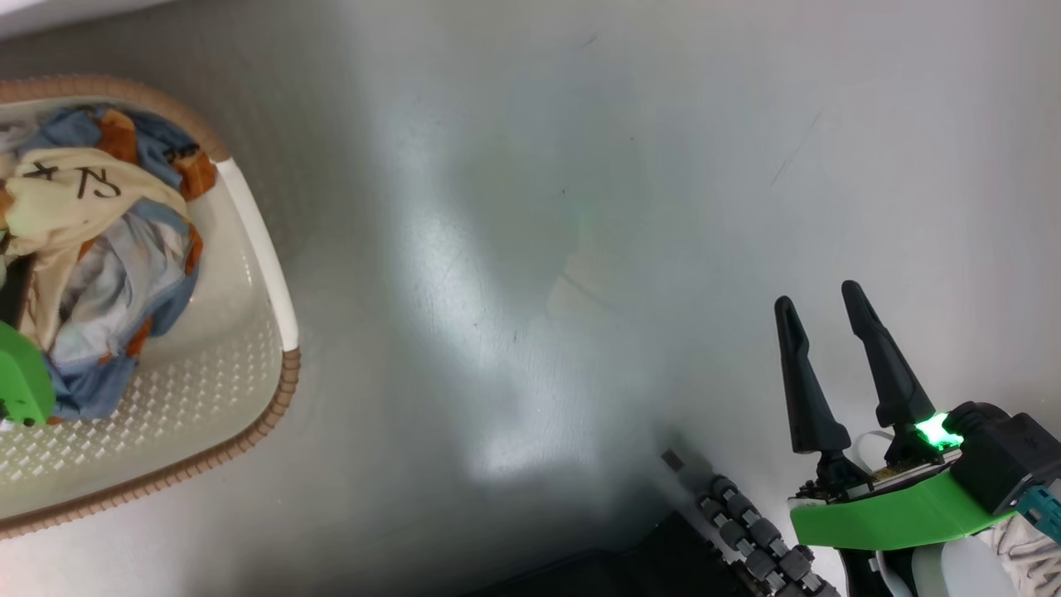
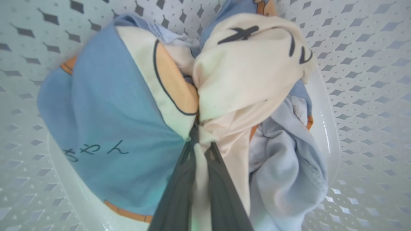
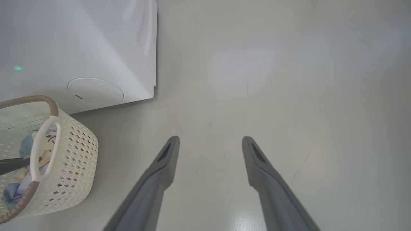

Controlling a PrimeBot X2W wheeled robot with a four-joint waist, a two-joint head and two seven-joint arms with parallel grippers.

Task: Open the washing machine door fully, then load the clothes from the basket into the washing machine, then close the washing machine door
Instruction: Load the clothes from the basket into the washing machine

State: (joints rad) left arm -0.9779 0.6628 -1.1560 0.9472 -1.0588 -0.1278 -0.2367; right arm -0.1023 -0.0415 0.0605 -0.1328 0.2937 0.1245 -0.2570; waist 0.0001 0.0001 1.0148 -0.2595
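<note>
Clothes (image 2: 112, 112) are lying bunched in the basket (image 1: 286, 381), blue printed fabric underneath and a cream cloth (image 2: 253, 64) with black marks on top. The left gripper (image 2: 200, 141) is reaching down into the pile, its two fingers closed on a fold of the cream cloth, which is showing between them. One dark left finger is showing inside the basket in the right wrist view. The basket is sitting on the grey floor (image 1: 530, 249), just beside the lower corner of the washing machine (image 3: 96, 48); whether the two are touching cannot be told. The right gripper (image 3: 210, 141) is hovering over the floor, well apart from the basket, its fingers standing wide apart and holding nothing.
</note>
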